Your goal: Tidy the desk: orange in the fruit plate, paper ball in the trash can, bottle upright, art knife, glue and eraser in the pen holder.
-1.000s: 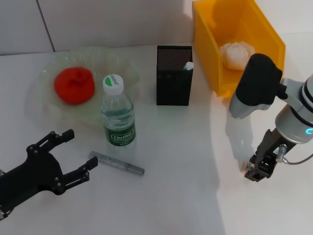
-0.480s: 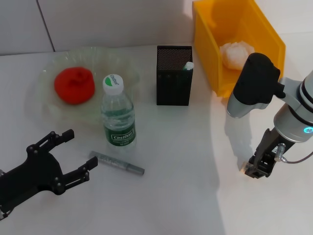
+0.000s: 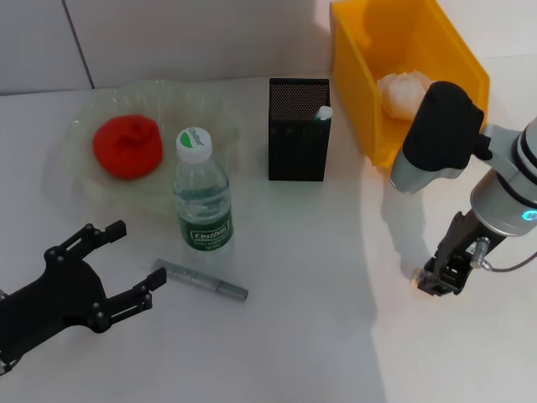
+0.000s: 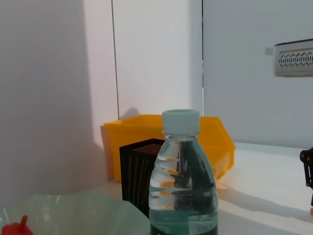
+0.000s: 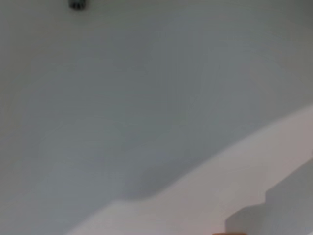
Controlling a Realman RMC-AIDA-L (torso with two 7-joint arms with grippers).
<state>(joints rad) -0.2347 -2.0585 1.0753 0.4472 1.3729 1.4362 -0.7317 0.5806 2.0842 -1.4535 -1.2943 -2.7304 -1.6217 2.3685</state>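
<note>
White wall (image 3: pixel 193 38) behind work area, made of flat panels; 1 dark vertical seam visible in head view near top left. Left wrist view: same pale wall (image 4: pixel 156 63), 2 vertical seams, left part in shade, rt part brighter. White box w/ vent slots (image 4: pixel 293 58) mounted high on wall. Light from 1 side; soft shadows across white surface. Right wrist view: blurred grey-white surfaces only.

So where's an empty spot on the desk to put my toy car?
The widest bare patch lies between the art knife and the right gripper, in front of the pen holder. It is crowded around the bottle and fruit plate, near the left gripper.
</note>
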